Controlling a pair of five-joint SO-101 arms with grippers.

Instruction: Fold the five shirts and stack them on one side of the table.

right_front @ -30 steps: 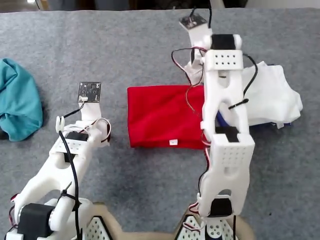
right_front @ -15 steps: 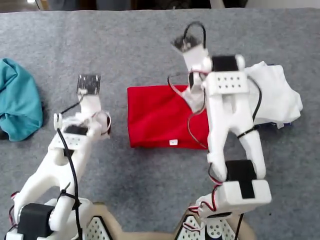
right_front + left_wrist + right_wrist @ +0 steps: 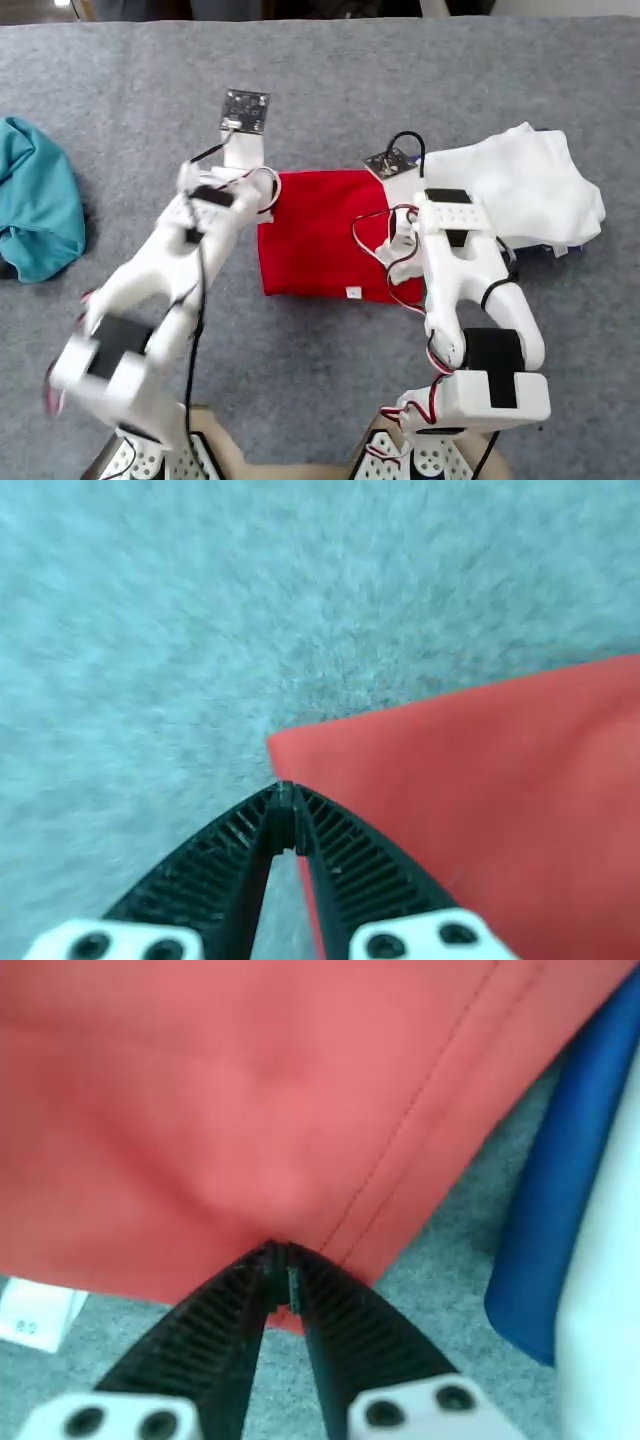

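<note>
A folded red shirt (image 3: 320, 235) lies flat at the table's middle. My left gripper (image 3: 285, 792) is shut, and its tips touch the shirt's (image 3: 480, 780) far left corner, seen in the high view at the left gripper (image 3: 260, 182). Over the shirt's near right hem (image 3: 250, 1080) my right gripper (image 3: 280, 1258) is shut with nothing between its fingers. The right arm (image 3: 455, 250) is drawn back over that spot and covers it. A white tag (image 3: 352, 293) shows at the shirt's near edge.
A crumpled white shirt (image 3: 530, 190) lies right of the red one, with a blue cloth (image 3: 570, 1160) under it. A teal shirt (image 3: 35, 205) is bunched at the table's left edge. Bare grey carpet (image 3: 300, 80) covers the far side.
The left arm swung forward and right to the red shirt's far left corner. The right arm pulled back from its far reach and folded down over the shirt's near right edge.
</note>
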